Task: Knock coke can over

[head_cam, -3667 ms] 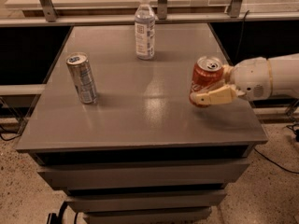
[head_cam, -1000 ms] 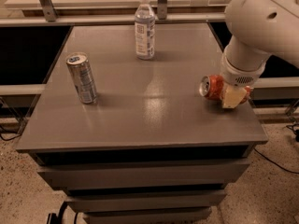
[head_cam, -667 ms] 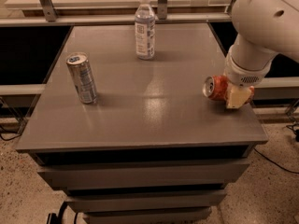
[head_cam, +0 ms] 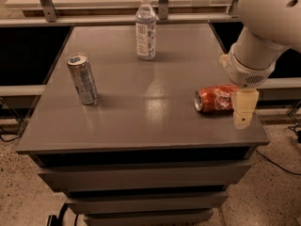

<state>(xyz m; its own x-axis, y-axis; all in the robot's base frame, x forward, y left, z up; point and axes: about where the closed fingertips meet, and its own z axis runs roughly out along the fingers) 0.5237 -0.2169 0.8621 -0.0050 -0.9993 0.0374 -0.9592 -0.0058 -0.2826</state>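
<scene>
The coke can [head_cam: 214, 99] lies on its side near the right front edge of the table [head_cam: 141, 121], so the task appears complete; the gripper [head_cam: 243, 109] sits at its base end, fully open.

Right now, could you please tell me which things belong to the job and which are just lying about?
Job: coke can, on its side near the right edge of the table; end effector, at the can's right end.
Lying about: silver can, upright, left; bottle, upright, back.
</scene>
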